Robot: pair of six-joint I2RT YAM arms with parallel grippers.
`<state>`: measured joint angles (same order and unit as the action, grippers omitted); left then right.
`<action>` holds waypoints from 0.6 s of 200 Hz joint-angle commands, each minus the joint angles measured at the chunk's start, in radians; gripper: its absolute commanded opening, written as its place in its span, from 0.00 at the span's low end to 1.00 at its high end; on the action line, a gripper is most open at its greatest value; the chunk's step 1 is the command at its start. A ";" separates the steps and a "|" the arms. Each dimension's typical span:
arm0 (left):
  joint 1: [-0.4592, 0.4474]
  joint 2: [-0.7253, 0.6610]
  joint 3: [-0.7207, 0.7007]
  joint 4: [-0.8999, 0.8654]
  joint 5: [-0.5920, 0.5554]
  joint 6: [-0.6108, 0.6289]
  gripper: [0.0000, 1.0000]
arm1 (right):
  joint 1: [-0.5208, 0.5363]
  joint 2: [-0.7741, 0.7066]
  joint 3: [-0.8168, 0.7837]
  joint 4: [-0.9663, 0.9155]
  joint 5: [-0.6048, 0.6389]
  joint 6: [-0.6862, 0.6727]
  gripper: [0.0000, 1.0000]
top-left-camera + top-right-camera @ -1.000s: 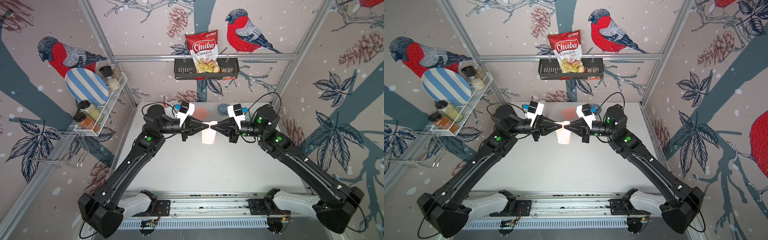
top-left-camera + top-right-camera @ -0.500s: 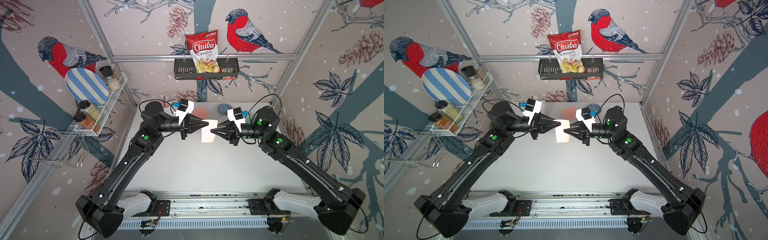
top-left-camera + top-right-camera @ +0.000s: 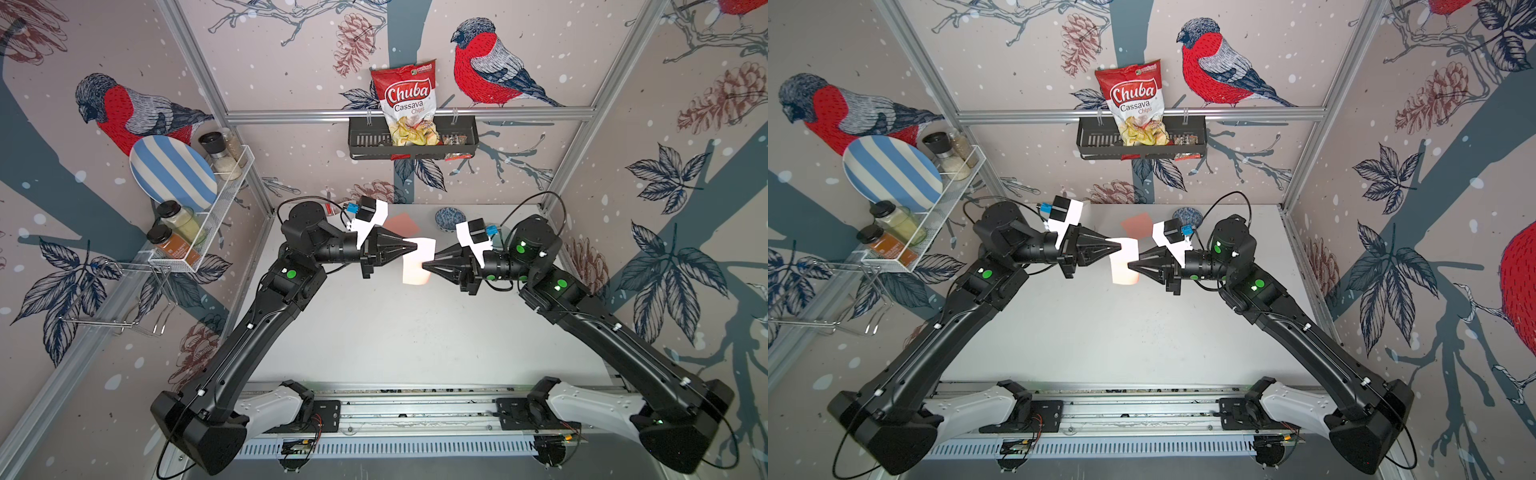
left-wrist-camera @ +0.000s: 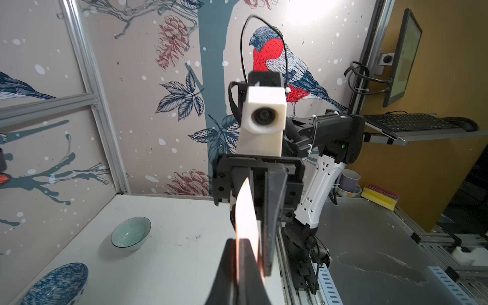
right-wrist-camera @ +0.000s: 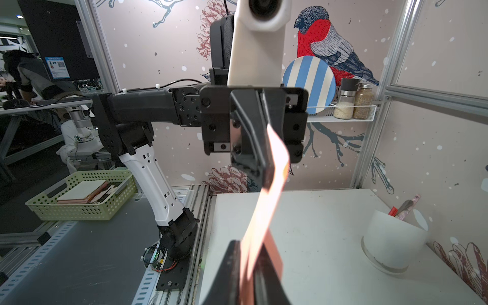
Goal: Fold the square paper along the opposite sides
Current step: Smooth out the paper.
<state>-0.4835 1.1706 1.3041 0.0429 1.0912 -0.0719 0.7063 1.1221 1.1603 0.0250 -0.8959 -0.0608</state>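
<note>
Robot lab cell dressed up as a kitchen corner

Black robot arms (image 3: 249, 332) sit on a rail (image 3: 415, 409) at the tabletop's (image 3: 395, 332) near edge; aluminium framing (image 3: 407, 114) holds bird wallpaper panels (image 3: 291, 50); a spice rack (image 3: 220, 199), striped plate (image 3: 172, 174) and chip bag (image 3: 409, 104) line the walls; a monitor (image 4: 402, 56) and keyboard (image 4: 406, 122) stand outside.

The paper (image 3: 417, 261) is thin, smooth, faintly sheeny. The left gripper (image 3: 414, 248) and right gripper (image 3: 424, 266) at it are matt black plastic. Below the paper the table (image 3: 374, 332) looks matt, scuffed white.
</note>
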 commanded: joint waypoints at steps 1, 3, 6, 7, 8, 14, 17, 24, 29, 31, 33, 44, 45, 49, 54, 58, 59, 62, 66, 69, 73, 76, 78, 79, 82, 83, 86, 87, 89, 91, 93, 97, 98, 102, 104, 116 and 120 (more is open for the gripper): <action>0.002 -0.007 0.012 0.033 0.010 0.000 0.00 | 0.005 0.002 -0.007 0.010 -0.010 -0.002 0.00; 0.002 -0.008 0.012 0.034 0.010 -0.001 0.00 | 0.005 0.002 -0.008 0.011 -0.008 0.000 0.00; 0.002 -0.009 0.012 0.035 0.010 -0.003 0.00 | 0.005 0.002 -0.010 0.014 -0.006 0.003 0.00; 0.003 -0.010 0.012 0.034 0.010 -0.003 0.00 | 0.005 0.002 -0.010 0.015 -0.006 0.004 0.00; 0.002 -0.010 0.012 0.035 0.010 -0.002 0.00 | 0.005 0.002 -0.010 0.015 -0.005 0.004 0.00; 0.002 -0.011 0.012 0.035 0.009 -0.002 0.00 | 0.006 0.003 -0.011 0.016 -0.005 0.005 0.00; 0.002 -0.011 0.013 0.036 0.009 -0.002 0.00 | 0.007 0.003 -0.011 0.016 -0.006 0.004 0.00; 0.003 -0.013 0.015 0.036 0.008 -0.002 0.00 | 0.009 0.002 -0.013 0.015 -0.006 0.003 0.00; 0.003 -0.013 0.016 0.035 0.008 -0.003 0.00 | 0.010 0.002 -0.014 0.016 -0.006 0.002 0.00; 0.003 -0.013 0.017 0.035 0.008 -0.003 0.00 | 0.010 0.001 -0.014 0.016 -0.006 0.001 0.00; 0.003 -0.012 0.018 0.034 0.009 -0.003 0.00 | 0.010 0.002 -0.014 0.016 -0.006 0.001 0.00; 0.003 -0.013 0.022 0.034 0.007 -0.003 0.00 | 0.012 0.002 -0.017 0.016 -0.005 0.000 0.03; 0.002 -0.013 0.022 0.034 0.008 -0.003 0.00 | 0.012 0.002 -0.017 0.016 -0.006 0.000 0.04; 0.002 -0.013 0.024 0.034 0.009 -0.004 0.00 | 0.012 0.001 -0.019 0.016 -0.005 -0.001 0.09; 0.002 -0.015 0.026 0.035 0.009 -0.002 0.00 | 0.013 0.001 -0.020 0.016 -0.005 -0.002 0.12; 0.002 -0.013 0.026 0.034 0.008 -0.003 0.00 | 0.013 0.001 -0.022 0.016 -0.005 -0.002 0.12; 0.002 -0.014 0.027 0.035 0.007 -0.002 0.00 | 0.013 0.001 -0.022 0.016 -0.005 -0.002 0.12; 0.002 -0.014 0.027 0.035 0.008 -0.002 0.00 | 0.013 0.001 -0.023 0.016 -0.005 -0.002 0.12; 0.003 -0.014 0.028 0.033 0.007 -0.002 0.00 | 0.013 0.000 -0.024 0.018 -0.005 -0.002 0.07; 0.003 -0.014 0.029 0.034 0.007 -0.002 0.00 | 0.013 0.000 -0.025 0.018 -0.003 -0.001 0.00; 0.002 -0.014 0.030 0.031 0.007 0.000 0.00 | 0.013 -0.001 -0.026 0.019 0.000 0.002 0.00; 0.002 -0.014 0.032 0.032 0.006 0.001 0.00 | 0.014 -0.002 -0.027 0.021 0.000 0.003 0.00; 0.002 -0.014 0.031 0.030 0.006 0.001 0.00 | 0.014 -0.001 -0.027 0.021 0.000 0.004 0.00; 0.002 -0.015 0.031 0.030 0.006 0.001 0.00 | 0.014 -0.001 -0.027 0.021 0.000 0.004 0.00; 0.002 -0.015 0.031 0.030 0.006 0.001 0.00 | 0.015 -0.001 -0.027 0.020 0.000 0.004 0.00; 0.002 -0.014 0.031 0.029 0.006 0.002 0.00 | 0.015 -0.001 -0.027 0.020 0.000 0.004 0.00; 0.002 -0.015 0.032 0.030 0.006 0.002 0.00 | 0.015 -0.001 -0.027 0.019 -0.001 0.003 0.00; 0.002 -0.015 0.032 0.029 0.006 0.003 0.00 | 0.016 -0.001 -0.027 0.018 -0.001 0.003 0.00; 0.002 -0.014 0.033 0.030 0.006 0.003 0.00 | 0.016 -0.001 -0.027 0.019 -0.001 0.003 0.00; 0.002 -0.014 0.033 0.029 0.004 0.002 0.00 | 0.016 -0.002 -0.028 0.018 0.000 0.003 0.00; 0.002 -0.015 0.034 0.028 0.004 0.003 0.00 | 0.017 -0.001 -0.028 0.018 -0.001 0.002 0.00; 0.002 -0.015 0.033 0.029 0.004 0.003 0.00 | 0.018 -0.003 -0.028 0.019 0.000 0.002 0.00; 0.002 -0.015 0.032 0.028 0.004 0.004 0.00 | 0.018 -0.003 -0.028 0.019 0.001 0.002 0.00; 0.002 -0.016 0.032 0.029 0.004 0.004 0.00 | 0.018 -0.003 -0.030 0.022 0.002 0.003 0.00; 0.002 -0.016 0.033 0.029 0.004 0.004 0.00 | 0.018 -0.004 -0.030 0.022 0.005 0.003 0.00; 0.002 -0.018 0.033 0.026 0.003 0.006 0.00 | 0.019 -0.005 -0.032 0.022 0.011 0.001 0.14; 0.003 -0.019 0.034 0.026 0.001 0.007 0.00 | 0.019 -0.006 -0.034 0.022 0.012 0.001 0.22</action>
<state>-0.4835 1.1599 1.3247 0.0414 1.0988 -0.0723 0.7216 1.1210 1.1332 0.0509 -0.8921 -0.0528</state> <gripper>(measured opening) 0.049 0.069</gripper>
